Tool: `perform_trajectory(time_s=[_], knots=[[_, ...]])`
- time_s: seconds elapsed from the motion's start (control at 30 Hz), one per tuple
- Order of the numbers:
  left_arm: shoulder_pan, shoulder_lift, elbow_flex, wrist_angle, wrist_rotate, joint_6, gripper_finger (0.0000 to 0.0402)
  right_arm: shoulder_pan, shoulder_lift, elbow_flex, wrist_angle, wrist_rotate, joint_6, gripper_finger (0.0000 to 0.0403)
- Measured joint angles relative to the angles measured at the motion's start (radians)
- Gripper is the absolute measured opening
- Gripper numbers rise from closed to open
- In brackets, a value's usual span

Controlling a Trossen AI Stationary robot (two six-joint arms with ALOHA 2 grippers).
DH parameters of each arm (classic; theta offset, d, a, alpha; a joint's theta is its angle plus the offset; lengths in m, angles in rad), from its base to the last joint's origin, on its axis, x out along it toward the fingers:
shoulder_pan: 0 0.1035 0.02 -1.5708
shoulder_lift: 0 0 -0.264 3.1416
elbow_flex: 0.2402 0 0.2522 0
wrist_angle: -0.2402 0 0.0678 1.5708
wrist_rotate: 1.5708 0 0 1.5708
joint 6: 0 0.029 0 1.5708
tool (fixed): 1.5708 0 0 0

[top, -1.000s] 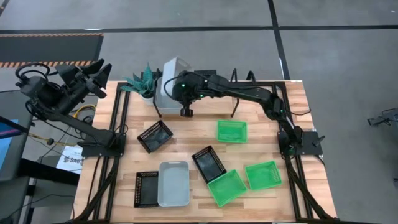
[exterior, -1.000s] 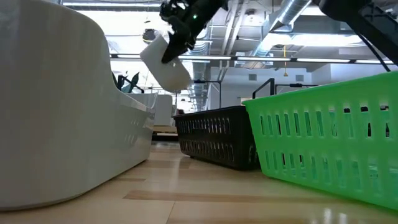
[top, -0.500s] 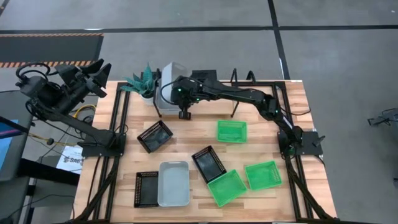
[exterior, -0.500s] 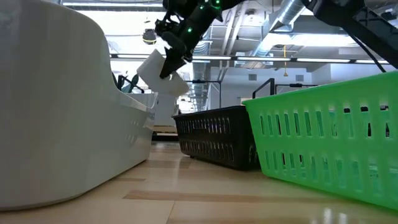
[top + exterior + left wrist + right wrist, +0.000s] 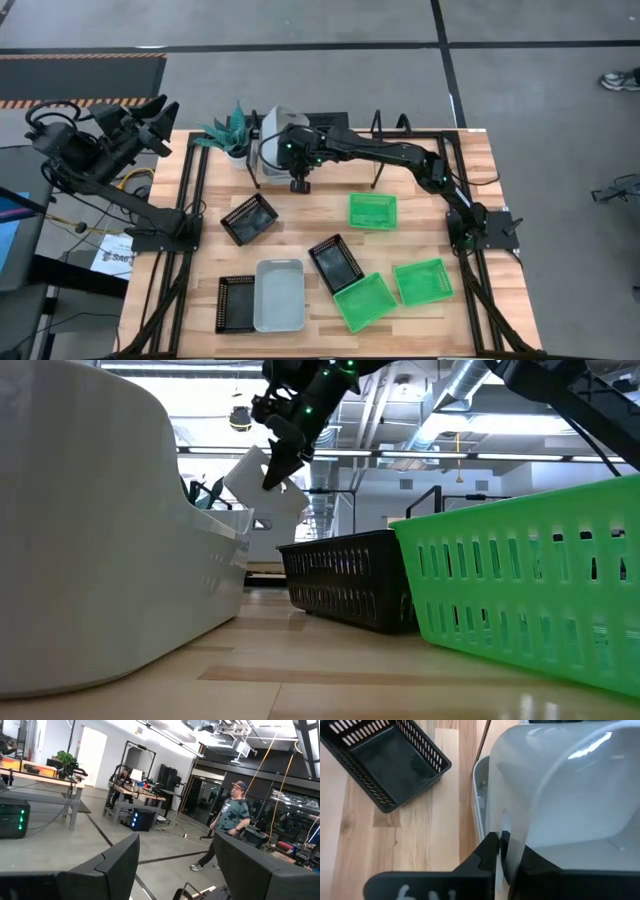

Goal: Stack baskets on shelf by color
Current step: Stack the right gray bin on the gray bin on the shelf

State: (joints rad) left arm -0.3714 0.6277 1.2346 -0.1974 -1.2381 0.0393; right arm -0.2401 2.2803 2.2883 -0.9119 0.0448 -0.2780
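Observation:
My right gripper [image 5: 284,146] reaches to the left end of the black wire shelf [image 5: 380,124] at the table's far edge and is shut on a grey-white basket [image 5: 270,132]. This basket hangs tilted in the low view [image 5: 262,482], just above a second grey-white basket [image 5: 478,795] in the shelf. A third grey-white basket [image 5: 279,294] lies flat on the table near its front edge. My left gripper [image 5: 175,870] is open, parked off the table's left side [image 5: 120,135]. My right gripper pinches the grey-white basket's side wall at the rim [image 5: 506,827] between its two fingers [image 5: 487,851]. The fingers come from above, slanting down, one inside the basket and one outside. The basket is lifted clear and tilted above the basket beneath it.
On the table lie three black baskets [image 5: 248,218], [image 5: 336,263], [image 5: 234,303] and three green ones [image 5: 372,210], [image 5: 363,300], [image 5: 423,281]. A teal spiky plant [image 5: 230,132] stands just left of the shelf. A person [image 5: 231,827] walks in the room beyond.
My right gripper has carried the grey-white basket almost straight down, over the shelf's left end. The basket has stayed tilted in the hold and now sits lower, close over the basket in the shelf.

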Motion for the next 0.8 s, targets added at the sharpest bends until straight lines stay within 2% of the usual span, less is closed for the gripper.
perform_trajectory(time_s=[0.17, 0.33, 0.57, 0.8], knots=[[0.0, 0.0, 0.0, 0.0, 0.0, 0.0, 0.0244, 0.003, 0.0, 0.0, 0.0, 0.008, -0.012, 0.0066], [0.0, 0.0, 0.0, 0.0, 0.0, 0.0, 0.0244, 0.003, 0.0, 0.0, -0.005, 0.09, -0.026, 0.0101], [0.0, 0.0, 0.0, 0.0, 0.0, 0.0, 0.0244, 0.003, 0.0, 0.001, -0.013, 0.143, -0.038, 0.0149], [0.0, 0.0, 0.0, 0.0, 0.0, -0.001, 0.0244, 0.011, -0.001, 0.001, -0.019, 0.149, -0.078, 0.0168]])
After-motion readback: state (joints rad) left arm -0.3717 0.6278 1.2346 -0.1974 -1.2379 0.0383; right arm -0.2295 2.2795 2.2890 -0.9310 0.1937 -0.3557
